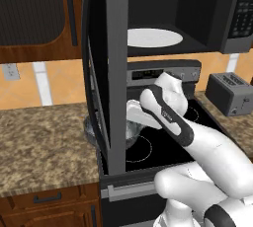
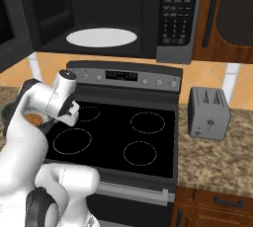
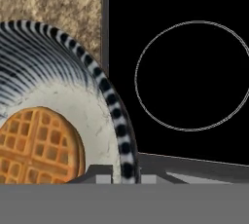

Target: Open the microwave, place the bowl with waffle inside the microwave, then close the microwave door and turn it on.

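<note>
We see the bowl (image 3: 73, 96) with the waffle (image 3: 39, 145) below our gripper (image 3: 114, 175); we cannot tell if its fingers squeeze the rim.

flat, even light; perhaps slightly soft

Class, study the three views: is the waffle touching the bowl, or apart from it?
Touching. The hand view shows the waffle lying flat on the pale inner floor of the bowl, with no gap or shadow between them.
</note>
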Motion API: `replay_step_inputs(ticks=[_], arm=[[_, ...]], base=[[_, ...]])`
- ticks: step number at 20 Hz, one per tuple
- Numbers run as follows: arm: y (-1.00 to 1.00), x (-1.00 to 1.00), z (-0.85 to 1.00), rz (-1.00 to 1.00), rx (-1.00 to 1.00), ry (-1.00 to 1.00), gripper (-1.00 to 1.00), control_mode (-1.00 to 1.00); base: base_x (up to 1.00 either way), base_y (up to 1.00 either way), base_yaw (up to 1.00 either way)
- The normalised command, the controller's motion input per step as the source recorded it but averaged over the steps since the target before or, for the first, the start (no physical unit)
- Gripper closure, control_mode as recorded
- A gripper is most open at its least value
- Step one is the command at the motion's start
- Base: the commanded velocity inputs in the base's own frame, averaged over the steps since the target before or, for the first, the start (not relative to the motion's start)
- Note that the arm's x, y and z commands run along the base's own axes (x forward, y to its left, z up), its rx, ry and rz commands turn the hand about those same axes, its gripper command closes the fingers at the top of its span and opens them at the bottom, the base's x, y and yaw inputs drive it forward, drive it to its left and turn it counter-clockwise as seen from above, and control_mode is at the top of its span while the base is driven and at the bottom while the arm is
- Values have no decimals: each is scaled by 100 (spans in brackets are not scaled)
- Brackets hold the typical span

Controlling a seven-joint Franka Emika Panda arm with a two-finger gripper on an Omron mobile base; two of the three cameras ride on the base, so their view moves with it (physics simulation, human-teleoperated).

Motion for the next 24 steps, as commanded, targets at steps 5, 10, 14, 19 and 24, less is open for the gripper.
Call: replay_step_inputs(ticks=[5,10,14,19,24], arm=[[-96,-26,100,-3,0,-4,100,-100],[-67,-23,100,-23,0,-13,100,-100],[-44,-7,100,-33,0,-12,100,-100],[-9,26,100,-32,0,-13,100,-100],[-2,78,100,-34,0,-12,100,-100]], base=[[0,0,0],[0,0,0],[0,0,0],[0,0,0],[0,0,0]])
